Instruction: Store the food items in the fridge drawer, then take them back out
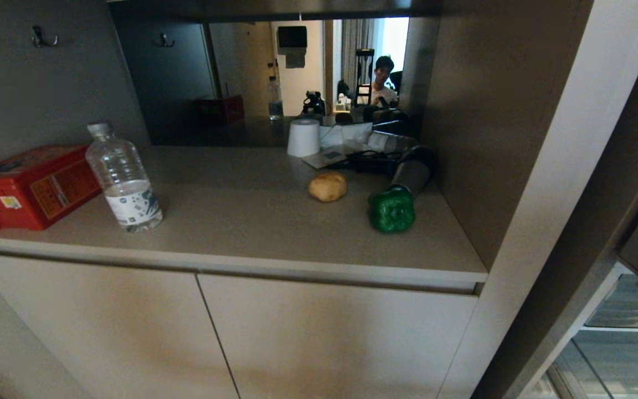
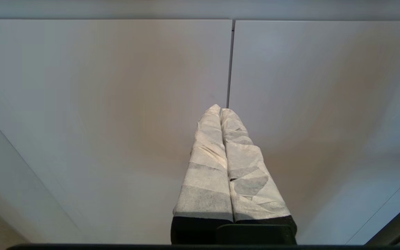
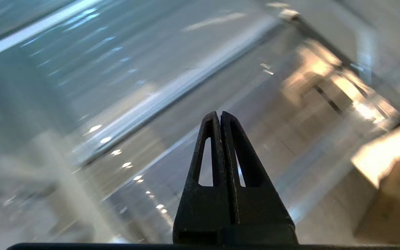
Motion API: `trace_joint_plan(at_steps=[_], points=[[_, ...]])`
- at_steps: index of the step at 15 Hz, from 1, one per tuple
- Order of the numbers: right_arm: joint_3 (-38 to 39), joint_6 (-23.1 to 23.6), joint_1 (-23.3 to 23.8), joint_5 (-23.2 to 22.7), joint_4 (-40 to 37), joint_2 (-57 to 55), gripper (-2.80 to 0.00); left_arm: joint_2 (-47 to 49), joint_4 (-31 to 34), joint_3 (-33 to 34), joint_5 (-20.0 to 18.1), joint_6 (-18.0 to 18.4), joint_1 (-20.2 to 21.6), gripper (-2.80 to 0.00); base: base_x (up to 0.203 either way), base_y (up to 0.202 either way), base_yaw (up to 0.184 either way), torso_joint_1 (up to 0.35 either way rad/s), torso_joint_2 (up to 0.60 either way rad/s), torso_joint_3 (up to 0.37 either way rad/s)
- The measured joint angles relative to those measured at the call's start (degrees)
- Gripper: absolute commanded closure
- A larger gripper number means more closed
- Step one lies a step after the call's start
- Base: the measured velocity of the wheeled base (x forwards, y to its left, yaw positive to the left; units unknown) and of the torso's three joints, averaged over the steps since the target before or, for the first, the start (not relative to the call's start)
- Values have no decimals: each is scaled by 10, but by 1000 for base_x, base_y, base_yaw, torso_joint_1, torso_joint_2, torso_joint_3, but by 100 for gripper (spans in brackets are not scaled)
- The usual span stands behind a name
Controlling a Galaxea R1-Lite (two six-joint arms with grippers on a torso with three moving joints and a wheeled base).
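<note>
On the matte beige worktop (image 1: 252, 221) lie a glossy, lumpy green bell pepper (image 1: 391, 210) and a rounded tan potato (image 1: 328, 186), near each other, in neither tool. The tape-wrapped left tool (image 2: 220, 110) and black slotted right tool (image 3: 219, 114) are both pressed together, empty, the right facing blurred clear ribbed plastic.

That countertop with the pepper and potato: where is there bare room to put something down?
The widest bare patch of the countertop lies between the water bottle and the potato, running to the front edge. It is crowded at the back right, where a white roll and dark clutter sit behind the green pepper.
</note>
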State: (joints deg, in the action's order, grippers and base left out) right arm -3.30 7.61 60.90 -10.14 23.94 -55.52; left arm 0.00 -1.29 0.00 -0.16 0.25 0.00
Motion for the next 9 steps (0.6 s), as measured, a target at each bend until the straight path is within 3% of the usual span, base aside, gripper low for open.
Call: trace_joint_plan(at_steps=[4, 9], points=[[4, 24, 165, -36, 0, -7, 0, 0, 0, 0, 0, 0, 0, 0, 0, 0, 0, 0, 0, 0], [8, 73, 262, -41, -6, -77, 0, 0, 0, 0, 0, 0, 0, 0, 0, 0, 0, 0, 0, 0]])
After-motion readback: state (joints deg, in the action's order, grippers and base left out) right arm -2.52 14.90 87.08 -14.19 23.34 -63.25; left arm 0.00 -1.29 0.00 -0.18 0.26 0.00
